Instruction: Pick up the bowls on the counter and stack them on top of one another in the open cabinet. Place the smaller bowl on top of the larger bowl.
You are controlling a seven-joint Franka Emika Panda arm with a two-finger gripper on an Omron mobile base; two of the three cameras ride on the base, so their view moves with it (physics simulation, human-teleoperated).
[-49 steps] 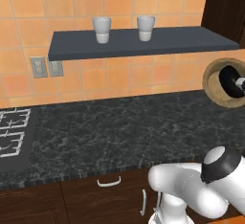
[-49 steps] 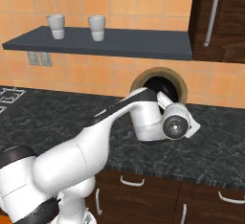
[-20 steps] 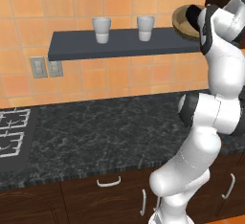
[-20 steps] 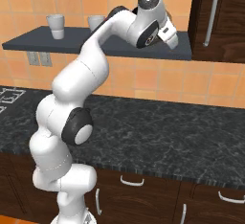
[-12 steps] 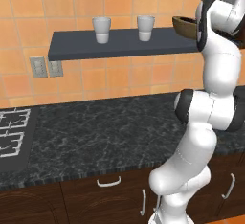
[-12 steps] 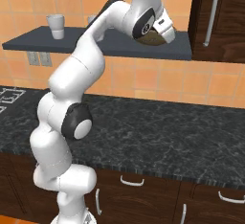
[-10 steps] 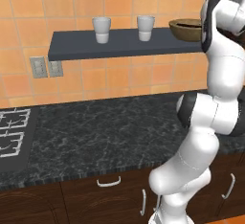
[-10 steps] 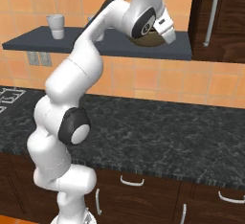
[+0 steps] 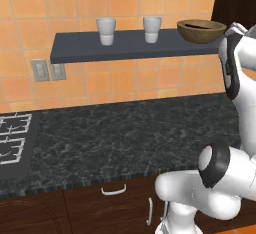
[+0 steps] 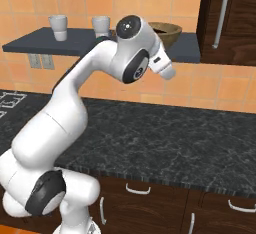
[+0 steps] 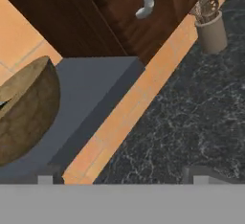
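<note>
Nearest you, the black marbled stone tabletop (image 9: 130,138) lies bare of bowls under the raised white arm. Above it, the wide tan-brown wooden bowl (image 9: 201,30) rests upright on the right end of the flat dark grey wall shelf (image 9: 125,45), just beside the very dark brown wooden cabinet (image 10: 232,23), not inside it. The end effector is open. The bowl likely needs no regrasping or moving. Further left, two white-grey cups (image 9: 106,30) stand on the shelf, contents hidden. Far off, a tan utensil pot (image 11: 209,29) holds utensils.
</note>
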